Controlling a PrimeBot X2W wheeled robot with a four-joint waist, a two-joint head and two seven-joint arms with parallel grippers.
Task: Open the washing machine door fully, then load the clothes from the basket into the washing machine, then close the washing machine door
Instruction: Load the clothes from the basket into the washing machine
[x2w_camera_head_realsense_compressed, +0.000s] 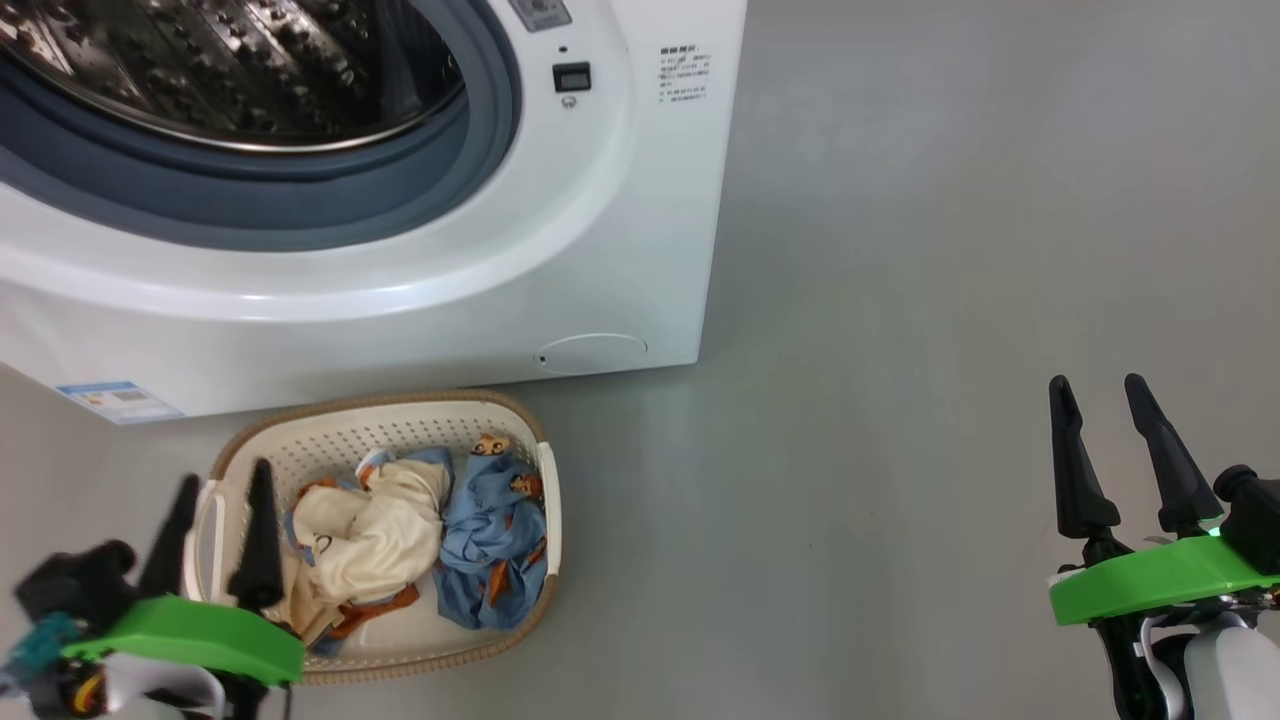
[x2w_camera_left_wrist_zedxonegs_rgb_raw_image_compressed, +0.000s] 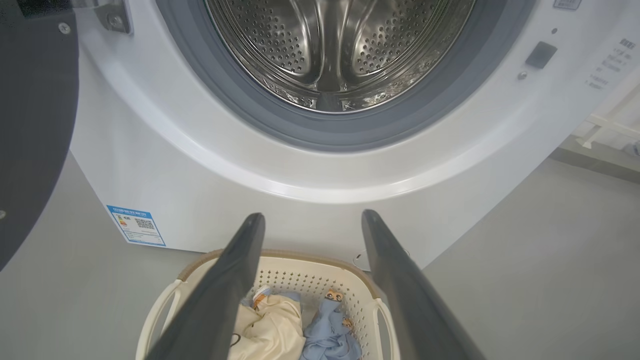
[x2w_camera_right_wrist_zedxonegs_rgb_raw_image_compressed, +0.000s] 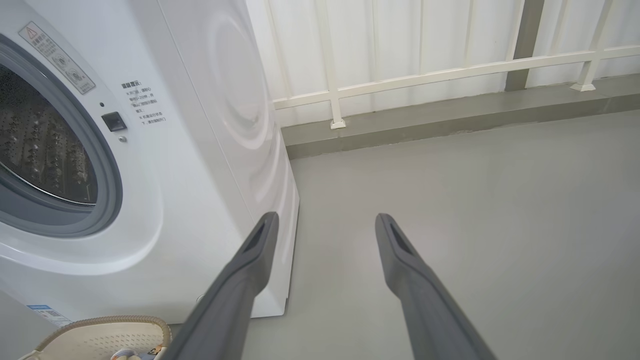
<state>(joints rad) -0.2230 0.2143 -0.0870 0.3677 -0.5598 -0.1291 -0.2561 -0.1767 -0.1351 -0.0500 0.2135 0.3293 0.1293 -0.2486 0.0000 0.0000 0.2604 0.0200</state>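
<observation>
The white washing machine stands with its steel drum exposed. Its black door is swung out at the left edge of the left wrist view. On the floor in front sits the cream basket holding the clothes: a cream garment and a light blue one. My left gripper hovers open over the basket's left handle, nothing between its fingers. Far to the right, over bare floor, my right gripper stands open and empty.
A grey floor stretches to the right of the machine. Behind it runs a white railing on a low kerb. A blue label marks the machine's lower left front, a round flap its lower right.
</observation>
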